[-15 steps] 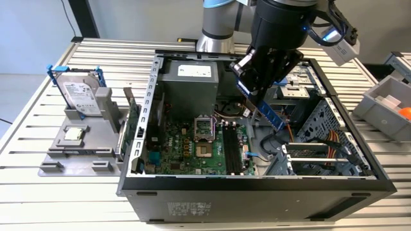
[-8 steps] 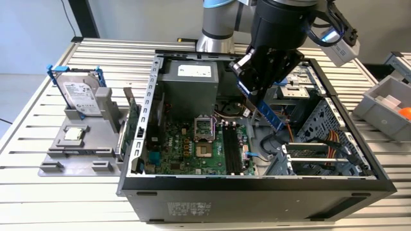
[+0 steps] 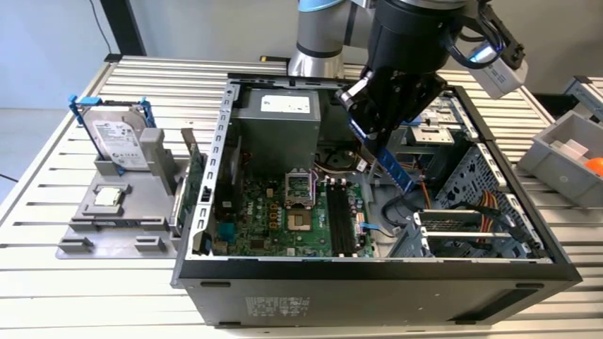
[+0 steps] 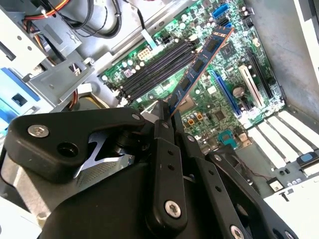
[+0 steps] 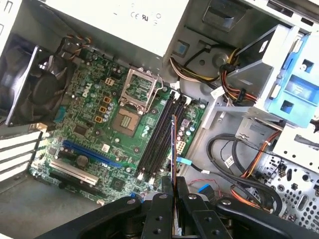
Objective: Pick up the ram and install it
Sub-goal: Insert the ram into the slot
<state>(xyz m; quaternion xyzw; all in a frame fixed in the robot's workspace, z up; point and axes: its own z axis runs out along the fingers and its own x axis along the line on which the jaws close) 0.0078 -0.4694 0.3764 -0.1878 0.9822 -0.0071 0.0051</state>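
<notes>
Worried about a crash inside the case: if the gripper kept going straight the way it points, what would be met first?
Probably the black memory slots on the motherboard; the ram held by the gripper would touch first, though depth is unclear.

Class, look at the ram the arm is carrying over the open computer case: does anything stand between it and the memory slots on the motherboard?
Nothing visible does. The gripper holds the ram in its jaws above the motherboard, and the black memory slots lie open beneath it; the cables sit off to one side.
</notes>
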